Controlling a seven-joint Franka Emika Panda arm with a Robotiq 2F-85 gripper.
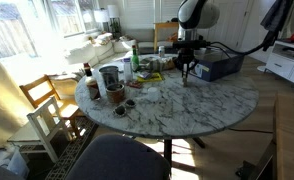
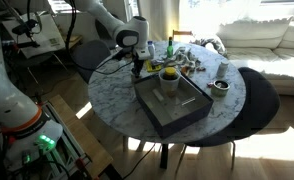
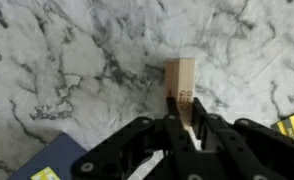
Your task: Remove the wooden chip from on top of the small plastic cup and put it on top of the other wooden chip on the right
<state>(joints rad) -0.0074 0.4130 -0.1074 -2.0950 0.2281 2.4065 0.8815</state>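
Note:
My gripper (image 3: 184, 128) is shut on a pale tan wooden chip (image 3: 181, 80), a small flat rectangular piece that sticks out past the fingertips over the marble table (image 3: 67, 70). I cannot tell whether the chip touches the table. In both exterior views the gripper (image 1: 187, 70) (image 2: 137, 63) hangs low over the table next to a dark blue box (image 1: 217, 67). A small pale cup (image 2: 169, 80) stands in the dark box (image 2: 177, 110). The other wooden chip lies inside the dark box.
A grey cup (image 1: 109, 77), a brown jar (image 1: 115, 95) and a pair of sunglasses sit at one side of the round table. Bottles and clutter (image 1: 147, 65) fill the back. A wooden chair (image 1: 49, 105) stands beside the table. A small grey tin sits near the box.

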